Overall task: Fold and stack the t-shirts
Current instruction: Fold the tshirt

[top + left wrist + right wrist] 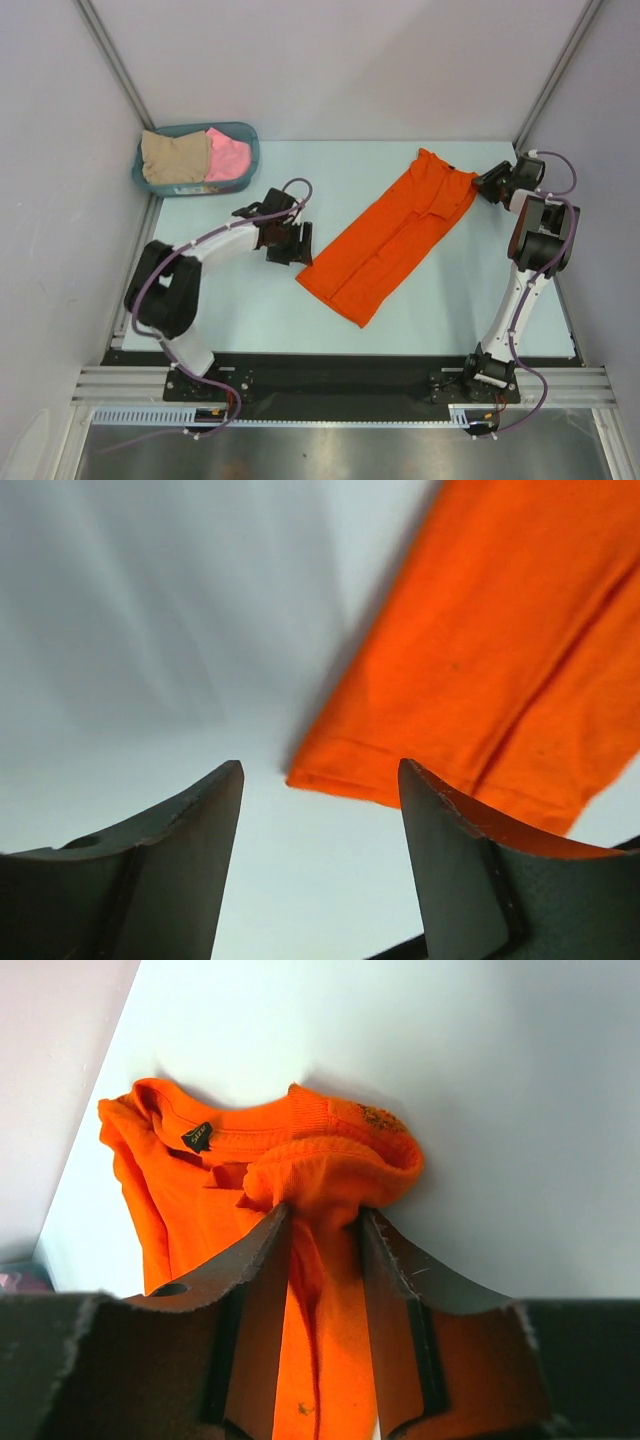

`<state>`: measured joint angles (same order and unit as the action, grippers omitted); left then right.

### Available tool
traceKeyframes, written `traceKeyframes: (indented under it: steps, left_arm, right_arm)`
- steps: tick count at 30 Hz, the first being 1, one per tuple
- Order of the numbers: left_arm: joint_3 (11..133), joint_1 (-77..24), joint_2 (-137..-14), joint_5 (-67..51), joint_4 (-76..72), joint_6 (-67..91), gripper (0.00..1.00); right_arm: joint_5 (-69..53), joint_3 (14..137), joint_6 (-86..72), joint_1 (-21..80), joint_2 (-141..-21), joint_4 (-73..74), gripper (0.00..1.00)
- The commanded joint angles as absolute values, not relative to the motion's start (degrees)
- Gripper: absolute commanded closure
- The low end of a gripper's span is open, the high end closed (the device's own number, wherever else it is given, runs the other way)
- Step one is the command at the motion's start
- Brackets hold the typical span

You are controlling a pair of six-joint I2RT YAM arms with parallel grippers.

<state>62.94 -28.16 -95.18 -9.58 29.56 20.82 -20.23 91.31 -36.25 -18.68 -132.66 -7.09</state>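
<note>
Left tool [320, 768]: fingers wide apart, nothing between them, low over the bare worktop [150, 630]. The hem corner of the orange t-shirt [500, 650] lies just beyond the fingertips without touching them.

Right tool [322, 1212]: at the collar end of the same shirt. A bunched fold of the neck band sits between its partly parted fingers and bulges over the tips. Cannot tell whether they pinch it or only stand around it.

Orange t-shirt: folded lengthwise into a long strip, flat on the worktop and lying diagonally. Collar points toward the far right corner, hem toward the middle of the near edge.

Teal basket [250, 140]: far left corner, holding the beige t-shirt [172, 158] and pink t-shirt [228, 155] side by side, well apart from both tools.
</note>
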Motion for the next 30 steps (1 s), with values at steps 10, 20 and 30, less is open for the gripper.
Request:
traceKeyframes:
  steps: [10,20,30]
  left_arm:
    - [66.3,-26.5,-107.1,-16.4,30.4,15.2,0.48]
    - [51.9,-26.8,-100.3,-17.0,21.4,24.3,1.0]
    - [37.0,-35.7,-84.6,-13.8,9.8,38.7,1.0]
  right_arm:
    - [-22.7,93.7,-34.4,-17.8,-136.2,-5.8,0.65]
    - [-21.8,98.8,-33.7,-14.9,-140.0,-4.8,0.77]
    - [-26.0,115.4,-33.6,-11.2,-147.1,3.2,0.79]
